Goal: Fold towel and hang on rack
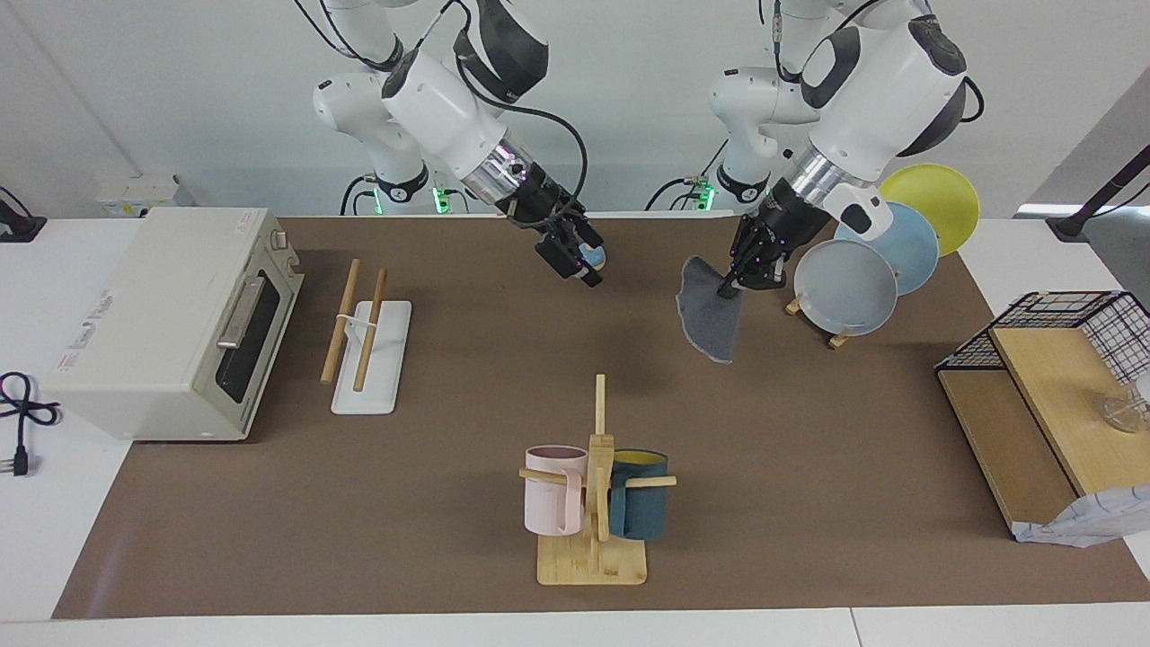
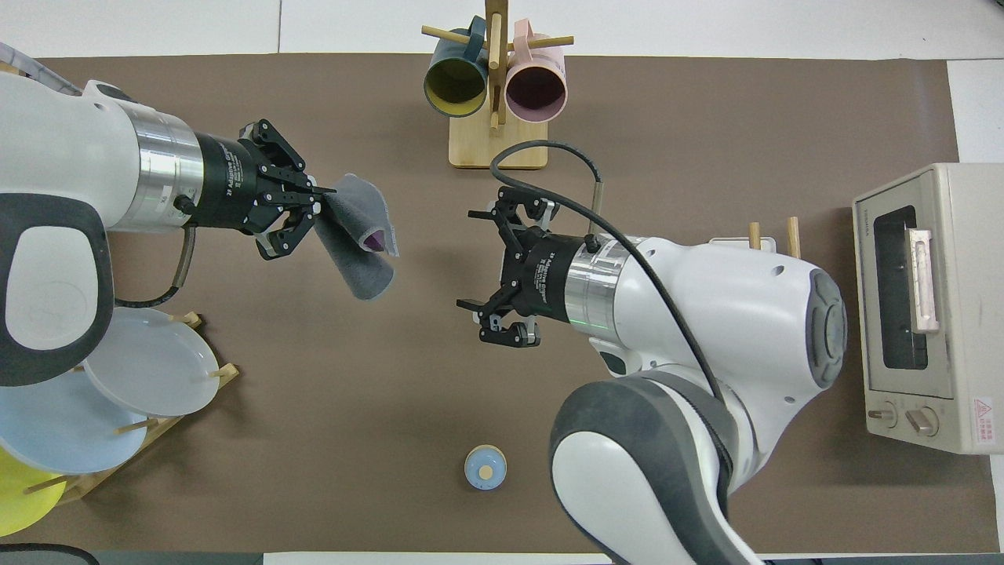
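A brown mat covers the table. The left gripper pinches the towel aloft beside three plates; only the overhead view shows a purple patch. The right gripper hangs spread and empty. The rack, seemingly bare, lies near the oven. Two mugs hang on the mug tree.

Rack mostly hidden under right arm; yellow plate cut by edge.
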`<state>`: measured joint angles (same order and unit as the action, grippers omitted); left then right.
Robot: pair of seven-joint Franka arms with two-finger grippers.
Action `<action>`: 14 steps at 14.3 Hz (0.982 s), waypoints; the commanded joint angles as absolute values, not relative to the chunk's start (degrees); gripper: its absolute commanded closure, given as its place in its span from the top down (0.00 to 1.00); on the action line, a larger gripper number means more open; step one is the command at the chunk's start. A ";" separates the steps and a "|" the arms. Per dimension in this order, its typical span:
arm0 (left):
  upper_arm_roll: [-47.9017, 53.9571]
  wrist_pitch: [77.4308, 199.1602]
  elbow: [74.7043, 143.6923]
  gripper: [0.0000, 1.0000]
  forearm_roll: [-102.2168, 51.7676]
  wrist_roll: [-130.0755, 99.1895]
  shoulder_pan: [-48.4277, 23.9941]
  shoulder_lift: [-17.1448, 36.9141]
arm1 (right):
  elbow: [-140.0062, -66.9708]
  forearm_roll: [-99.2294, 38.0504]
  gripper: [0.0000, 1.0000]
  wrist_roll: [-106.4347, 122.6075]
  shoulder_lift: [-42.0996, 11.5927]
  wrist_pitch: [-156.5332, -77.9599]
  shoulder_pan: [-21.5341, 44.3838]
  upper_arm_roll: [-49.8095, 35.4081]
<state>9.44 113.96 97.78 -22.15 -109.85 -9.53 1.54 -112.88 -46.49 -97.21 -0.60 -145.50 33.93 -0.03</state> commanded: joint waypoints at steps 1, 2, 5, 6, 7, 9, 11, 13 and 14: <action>9.14 117.76 100.36 0.00 -23.64 -120.29 -11.07 -0.52 | -110.48 -47.72 1.00 -101.85 -3.42 -149.14 36.29 0.09; 9.05 119.25 101.76 0.00 -23.73 -122.76 -12.21 -1.14 | -110.13 -47.72 1.00 -103.17 -3.86 -149.41 36.39 0.09; 9.14 122.16 105.02 0.00 -23.73 -126.90 -13.18 -2.63 | -106.71 -47.81 1.00 -104.06 -6.76 -149.59 36.83 0.09; 9.14 122.34 105.81 0.00 -23.73 -128.22 -13.36 -3.33 | -105.83 -47.81 1.00 -104.06 -7.64 -149.68 37.35 0.00; 9.14 123.47 107.13 0.00 -23.82 -130.41 -14.58 -4.38 | -105.73 -47.81 1.00 -104.15 -8.08 -152.46 38.48 0.00; 9.14 123.57 107.84 0.00 -23.82 -131.74 -14.68 -4.66 | -106.34 -47.81 1.00 -103.98 -8.09 -153.28 40.08 0.09; 9.05 123.66 108.46 0.00 -23.73 -133.41 -15.11 -5.10 | -106.61 -47.81 1.00 -103.97 -8.00 -153.46 40.52 0.00; 9.05 123.66 108.63 0.00 -23.73 -133.51 -15.21 -5.18 | -105.91 -47.64 1.00 -103.89 -9.57 -153.72 41.65 0.09; 9.05 123.66 108.63 0.00 -23.82 -133.59 -15.21 -5.19 | -105.73 -47.55 1.00 -103.36 -10.02 -153.72 41.49 0.09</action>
